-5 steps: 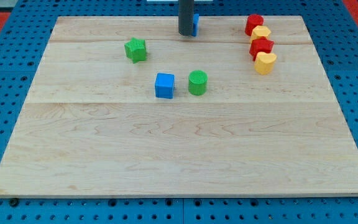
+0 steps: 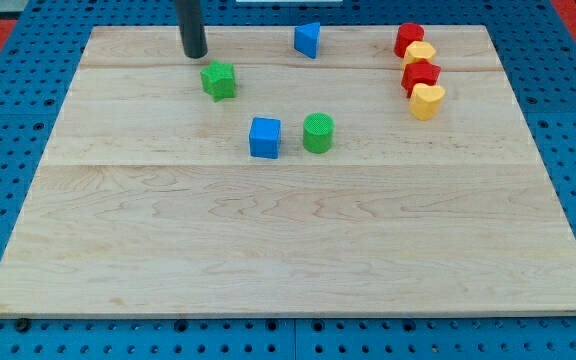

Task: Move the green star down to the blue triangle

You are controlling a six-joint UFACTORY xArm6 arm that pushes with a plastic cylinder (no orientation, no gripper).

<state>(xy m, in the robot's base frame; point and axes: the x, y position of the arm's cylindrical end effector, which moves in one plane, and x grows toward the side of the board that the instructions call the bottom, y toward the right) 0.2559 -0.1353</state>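
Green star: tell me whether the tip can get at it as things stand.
Probably yes. My tip sits just up and left of the green star, with only bare board between them.

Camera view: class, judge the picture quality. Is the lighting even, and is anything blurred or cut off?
Camera view: lighting is even, with only faint shadows under the blocks; the green star and blue triangle look sharp; my tip shows, just above-left of the star, but the rod's upper part is cropped at the view's top.

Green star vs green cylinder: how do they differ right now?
Shape: the green star has jagged points; the green cylinder is round with a flat top.
Place: the star lies toward the view's top-left, just below my tip; the cylinder sits mid-board beside the blue cube.
Both are the same green.
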